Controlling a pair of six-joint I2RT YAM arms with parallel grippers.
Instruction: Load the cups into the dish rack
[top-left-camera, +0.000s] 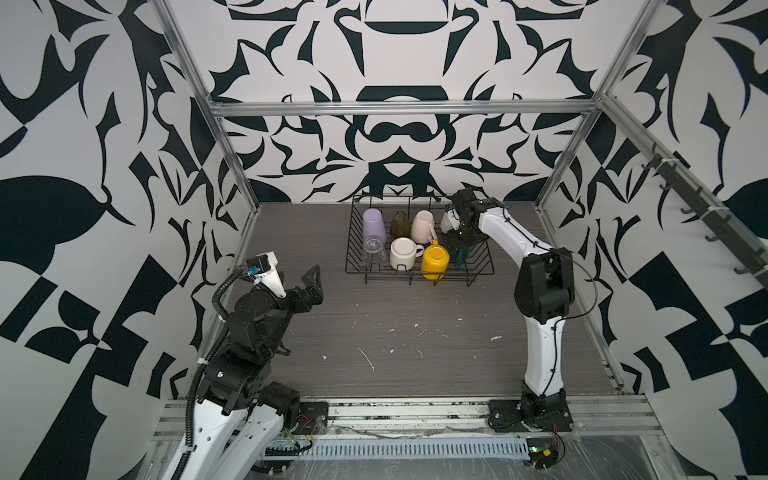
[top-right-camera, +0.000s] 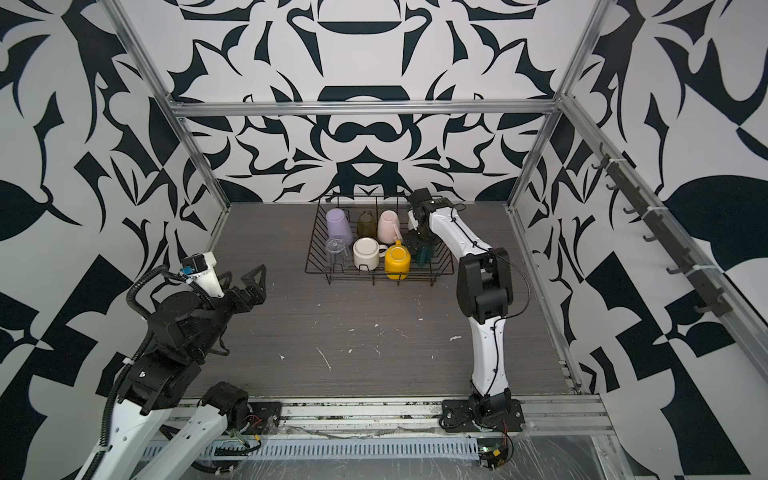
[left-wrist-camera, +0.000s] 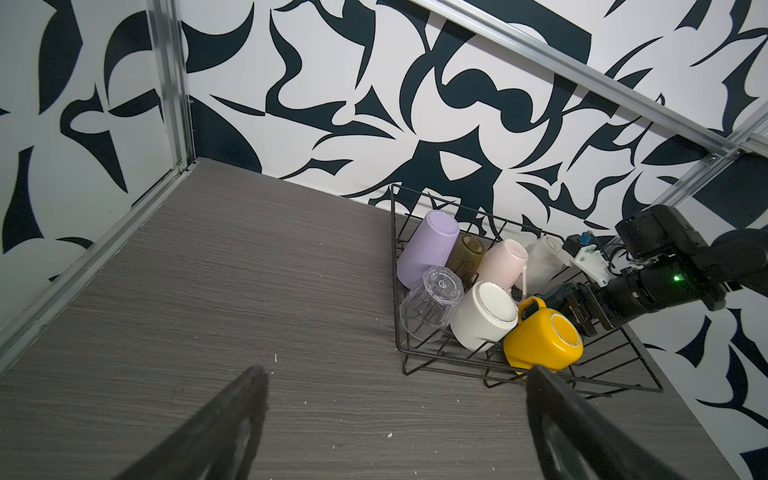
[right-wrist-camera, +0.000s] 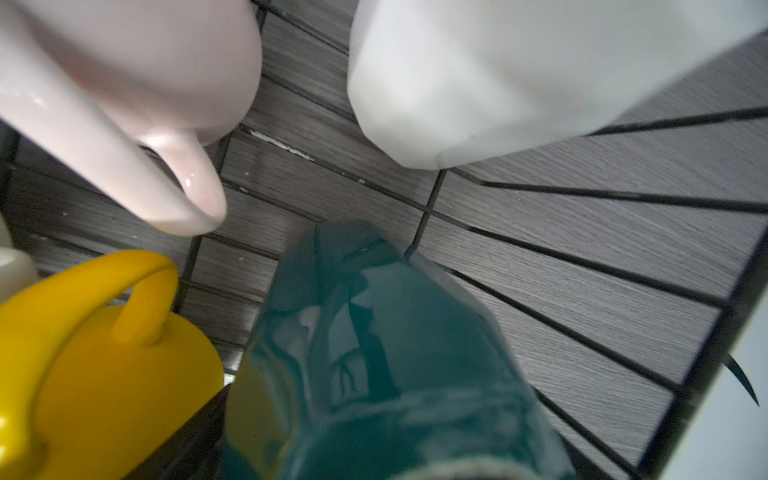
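- The dark green mug (top-left-camera: 459, 259) sits in the right end of the dish rack (top-left-camera: 482, 273), just beside the yellow mug (top-left-camera: 434, 261).
- The right gripper (top-left-camera: 457, 247) hangs straight over the green mug with a jaw on either side. The right wrist view is too close and blurred to tell whether the pads press on it or stand clear.
- The other cups are in the rack too, upturned or leaning. At the back are the lilac tumbler (top-left-camera: 374, 226), the olive glass (top-left-camera: 400, 224), the pale pink mug (top-left-camera: 422, 226) and the white faceted mug (left-wrist-camera: 540, 266). In front are the clear glass (top-left-camera: 374, 251) and the cream mug (top-left-camera: 403, 253).
- The rack stands on the grey table (top-left-camera: 374, 324), near the back wall.
- The left gripper (top-left-camera: 305, 289) is above the table, well apart from the rack, its jaws spread wide and empty.
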